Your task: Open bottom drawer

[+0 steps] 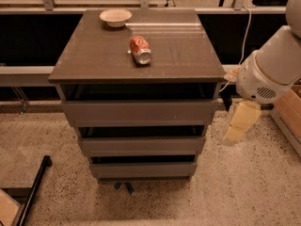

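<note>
The bottom drawer (143,169) is the lowest of three grey-brown flat fronts on the small cabinet, and its front sits flush like the two above it. My gripper (239,124) hangs from the white arm to the right of the cabinet, a little higher than the cabinet top and clear of it. It points down toward the floor and holds nothing that I can see.
A red soda can (140,50) lies on its side on the cabinet top (183,55), with a small white bowl (115,17) at the back. A cardboard box (289,114) stands at the right. A black bar (33,192) lies on the speckled floor, lower left.
</note>
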Robot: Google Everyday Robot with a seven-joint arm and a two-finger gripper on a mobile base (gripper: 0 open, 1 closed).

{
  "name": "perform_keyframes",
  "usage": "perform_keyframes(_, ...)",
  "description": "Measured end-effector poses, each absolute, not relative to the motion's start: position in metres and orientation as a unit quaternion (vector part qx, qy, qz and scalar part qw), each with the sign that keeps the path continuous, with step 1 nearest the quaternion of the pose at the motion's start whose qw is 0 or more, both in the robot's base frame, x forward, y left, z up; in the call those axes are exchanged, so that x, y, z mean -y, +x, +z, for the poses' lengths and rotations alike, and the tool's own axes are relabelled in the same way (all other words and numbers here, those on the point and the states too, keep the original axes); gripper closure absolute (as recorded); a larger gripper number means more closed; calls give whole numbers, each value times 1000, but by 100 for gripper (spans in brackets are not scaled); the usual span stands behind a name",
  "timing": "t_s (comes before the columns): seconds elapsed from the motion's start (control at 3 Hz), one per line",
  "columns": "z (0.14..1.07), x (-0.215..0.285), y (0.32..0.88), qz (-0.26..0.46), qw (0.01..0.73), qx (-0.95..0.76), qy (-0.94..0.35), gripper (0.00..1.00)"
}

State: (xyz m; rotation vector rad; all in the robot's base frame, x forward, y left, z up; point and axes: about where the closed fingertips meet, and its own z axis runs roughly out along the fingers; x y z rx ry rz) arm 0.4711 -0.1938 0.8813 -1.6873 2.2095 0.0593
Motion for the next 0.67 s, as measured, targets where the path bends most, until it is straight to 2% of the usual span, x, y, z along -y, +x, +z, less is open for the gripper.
perform_keyframes(0.33,844,171,459,41,205,-753,-624,0)
perform_keyframes(0.67,801,159,474,50,244,-742,-622,0)
